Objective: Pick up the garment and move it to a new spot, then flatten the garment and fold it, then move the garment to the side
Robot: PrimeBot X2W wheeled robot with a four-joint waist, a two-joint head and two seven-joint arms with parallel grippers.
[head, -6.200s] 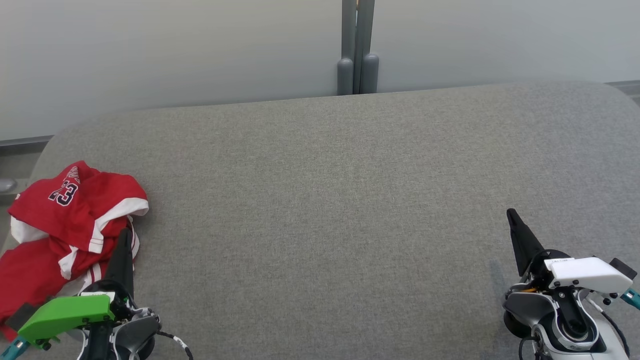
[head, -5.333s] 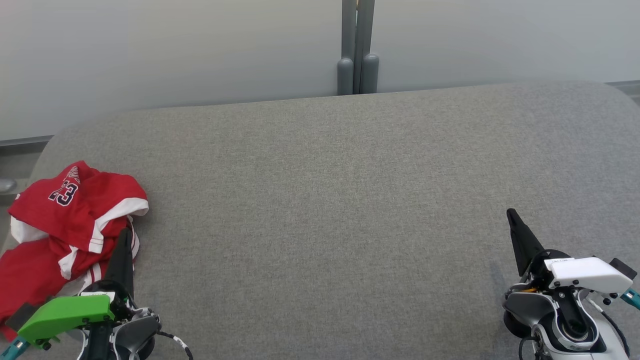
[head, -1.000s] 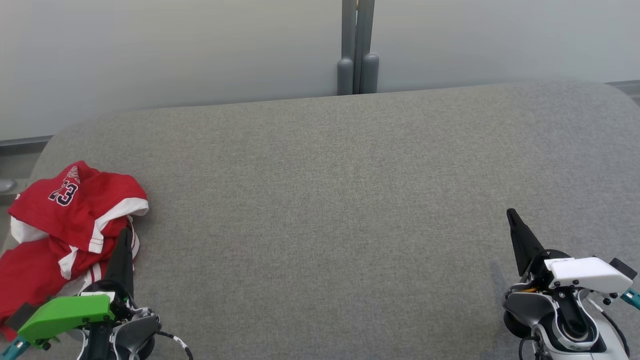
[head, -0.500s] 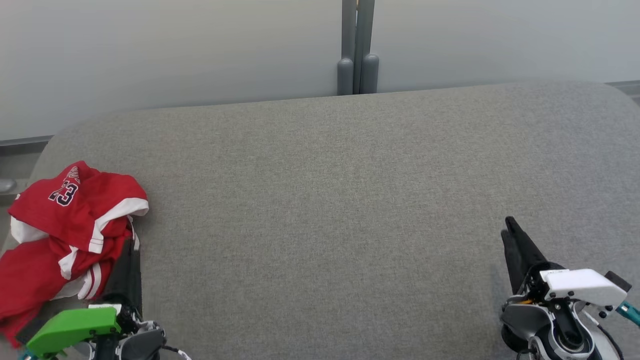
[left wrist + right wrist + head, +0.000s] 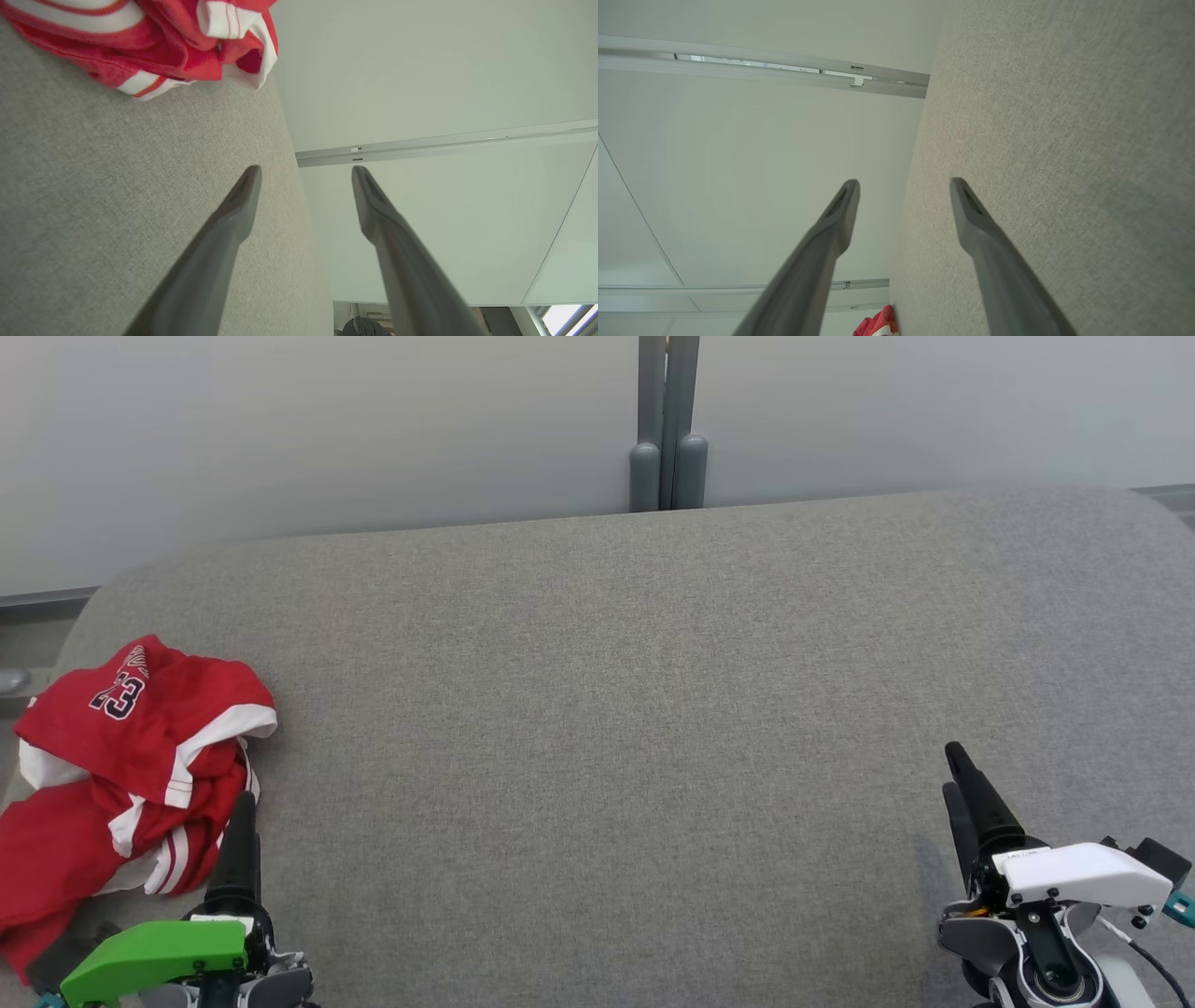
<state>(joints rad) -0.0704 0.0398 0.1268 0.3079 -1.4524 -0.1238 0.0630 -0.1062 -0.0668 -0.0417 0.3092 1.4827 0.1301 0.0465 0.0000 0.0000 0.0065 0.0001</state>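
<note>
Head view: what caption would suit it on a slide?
Crumpled red jersey at the grey cushion's left edge, left gripper open beside it, right gripper open far across.

We see a red garment (image 5: pixel 121 756) with white bands, thin red stripes and a dark "23", just beside our left hand (image 5: pixel 306 170). The surface (image 5: pixel 607 709) is flecked grey. Both hands have dark grey fingers (image 5: pixel 224 242). The left hand carries a green cover (image 5: pixel 154 957), the right hand (image 5: pixel 903 182) a white cover (image 5: pixel 1074 875).

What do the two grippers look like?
The left gripper has two long dark tapered fingers and a bright green cover. The right gripper has the same fingers, a white cover, a grey joint housing, a teal connector and a thin black cable.
</note>
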